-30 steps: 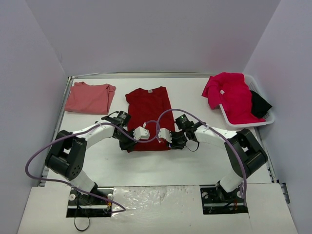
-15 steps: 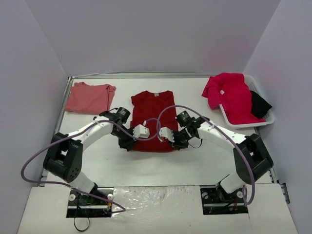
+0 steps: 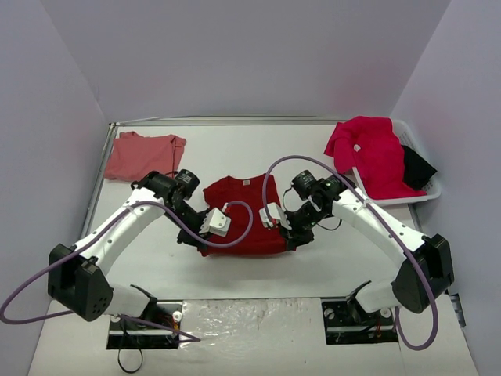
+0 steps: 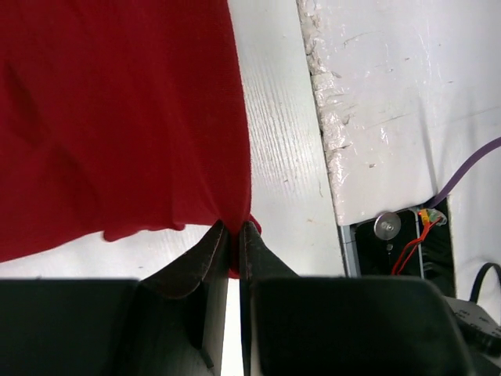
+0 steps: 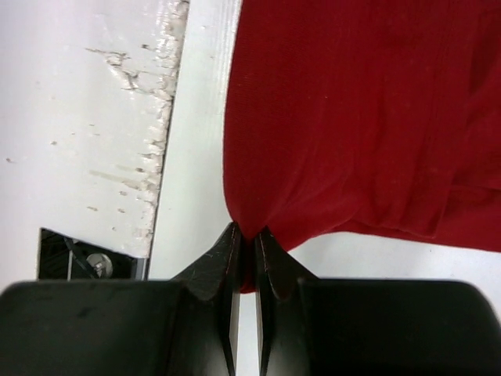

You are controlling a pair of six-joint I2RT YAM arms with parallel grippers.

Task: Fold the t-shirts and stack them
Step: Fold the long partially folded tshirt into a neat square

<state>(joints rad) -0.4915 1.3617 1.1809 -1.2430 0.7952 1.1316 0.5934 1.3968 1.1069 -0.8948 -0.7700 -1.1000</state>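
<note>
The dark crimson t-shirt (image 3: pixel 243 215) lies mid-table, collar to the far side. My left gripper (image 3: pixel 196 239) is shut on its near left hem corner, and my right gripper (image 3: pixel 295 237) is shut on its near right hem corner. In the left wrist view the jaws (image 4: pixel 237 231) pinch red cloth (image 4: pixel 117 117) held above the table. In the right wrist view the jaws (image 5: pixel 249 235) pinch red cloth (image 5: pixel 360 117) the same way. The salmon-pink t-shirt (image 3: pixel 145 157) lies folded at the back left. The raspberry t-shirt (image 3: pixel 368 153) is draped over the basket.
A white plastic basket (image 3: pixel 395 196) stands at the back right with a black cloth (image 3: pixel 416 166) in it. Purple cables loop from both wrists over the shirt. The table's near edge with the arm bases shows in both wrist views (image 4: pixel 376 117).
Both arms have risen with the hem corners held. The crimson shirt has been drawn toward the near edge and looks shorter, its collar farther from the back wall.
</note>
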